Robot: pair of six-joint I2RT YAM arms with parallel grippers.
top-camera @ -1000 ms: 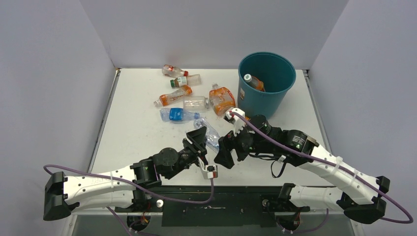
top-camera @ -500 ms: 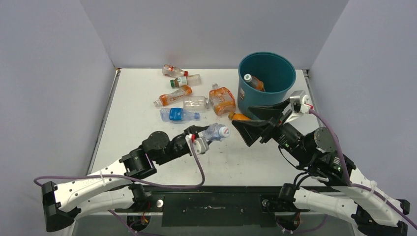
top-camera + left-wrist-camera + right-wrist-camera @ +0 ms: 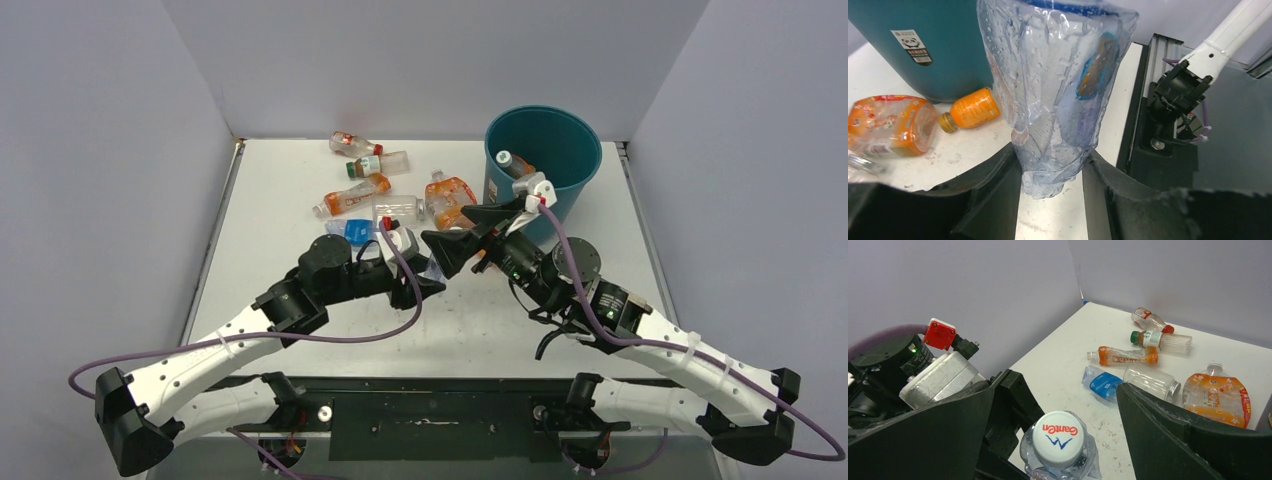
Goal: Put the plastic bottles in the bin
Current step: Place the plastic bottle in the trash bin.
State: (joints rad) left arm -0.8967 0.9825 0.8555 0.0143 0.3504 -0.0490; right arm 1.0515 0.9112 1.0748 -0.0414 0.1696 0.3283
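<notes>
On the left of the white tabletop [image 3: 270,250] I see loose plastic bottles clustered toward the back. There is a clear bottle with a red cap [image 3: 355,143] and a clear bottle with a green cap [image 3: 378,163] just beside it. Nearer me lie a slim orange-labelled bottle [image 3: 350,197], a blue-labelled bottle [image 3: 347,231] partly behind my left arm, and a plain clear bottle [image 3: 398,208]. A flattened orange-labelled bottle [image 3: 452,201] lies nearest the bin.

My left gripper [image 3: 1053,155] is clamped on a crushed clear plastic bottle [image 3: 1058,85] with a blue band, held clear of the tabletop at mid-table. Both fingers press the base end of the bottle.

Facing it, my right gripper [image 3: 1055,390] has its fingers spread wide. In the right wrist view the held bottle's white cap [image 3: 1058,432] sits between them, and I see neither finger touching it.

A small orange bottle [image 3: 970,108] lies on its side just beside the base of the round teal-blue plastic bin [image 3: 548,205]. The bin stands at the back right and has a white sticker [image 3: 911,46] on its wall. One white-capped bottle [image 3: 515,165] already lies inside it.
</notes>
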